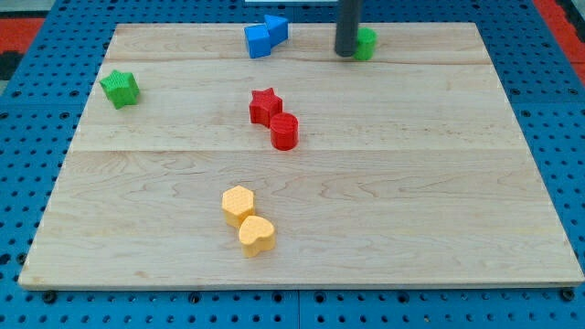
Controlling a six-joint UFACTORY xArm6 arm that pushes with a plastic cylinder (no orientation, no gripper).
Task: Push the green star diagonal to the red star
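The green star (120,89) lies near the board's left edge, toward the view's top. The red star (264,105) sits near the middle, with a red cylinder (284,132) touching it at its lower right. My tip (345,53) stands at the view's top, right of centre, far to the right of the green star. It is close against the left side of a green block (366,42), whose shape is partly hidden by the rod.
A blue cube (258,41) and a blue triangle (276,27) sit together at the top, left of my tip. A yellow hexagon (238,204) and a yellow heart (257,236) touch each other below the middle. The wooden board (439,183) lies on a blue pegboard.
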